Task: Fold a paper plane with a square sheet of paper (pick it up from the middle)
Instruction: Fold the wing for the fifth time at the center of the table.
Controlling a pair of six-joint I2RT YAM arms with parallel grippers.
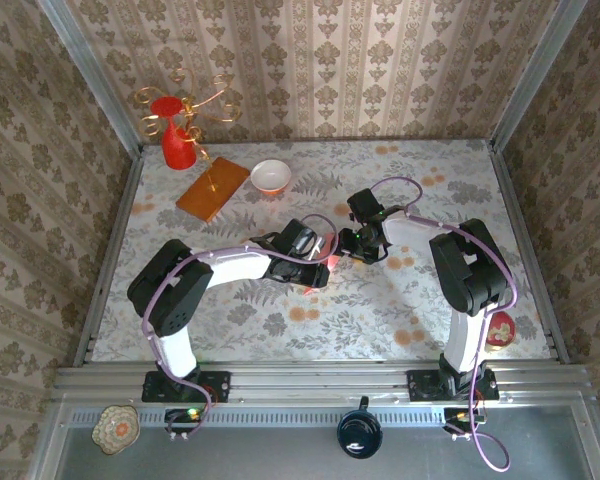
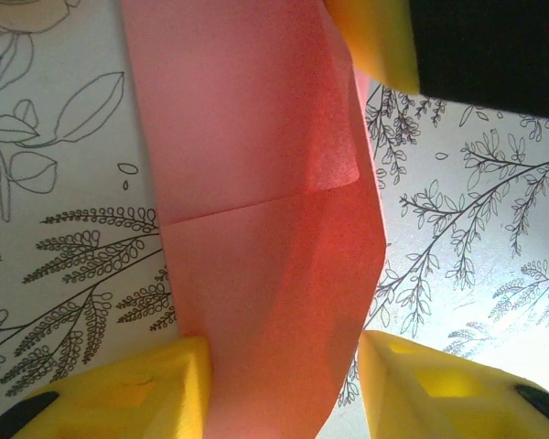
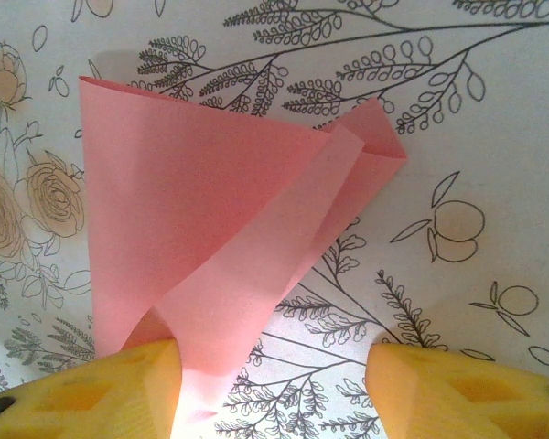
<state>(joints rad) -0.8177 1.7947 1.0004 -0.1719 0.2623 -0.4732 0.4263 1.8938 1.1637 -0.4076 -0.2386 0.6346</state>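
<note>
Damask wallpaper closed in three sides of a counter (image 1: 310, 325) covered with a floral cloth. At the far left stood a red vase (image 1: 177, 145) with gold wire curls. An orange-brown wooden board (image 1: 212, 188) lay near it, and a white bowl (image 1: 271, 176) sat just to the right of the board.

The two arms met over the middle of the counter. There the square sheet of paper (image 2: 256, 137), pink and partly folded, lay on the cloth between them. In the left wrist view the sheet showed a crosswise crease and one corner flap turned over. It ran down between the yellow fingers (image 2: 119, 393) of the left gripper (image 2: 284, 370), which stood apart on either side of it. One finger touched the paper's edge and the other was just beside it, with no pinch on the sheet.

In the right wrist view the right gripper (image 3: 274, 375) stood wide. The paper rose in a loose, cone-like curl, its lower tip resting against one finger while the other finger was well apart from it. One of that gripper's fingers (image 2: 375, 41) also showed in the left wrist view, at the sheet's other end.
</note>
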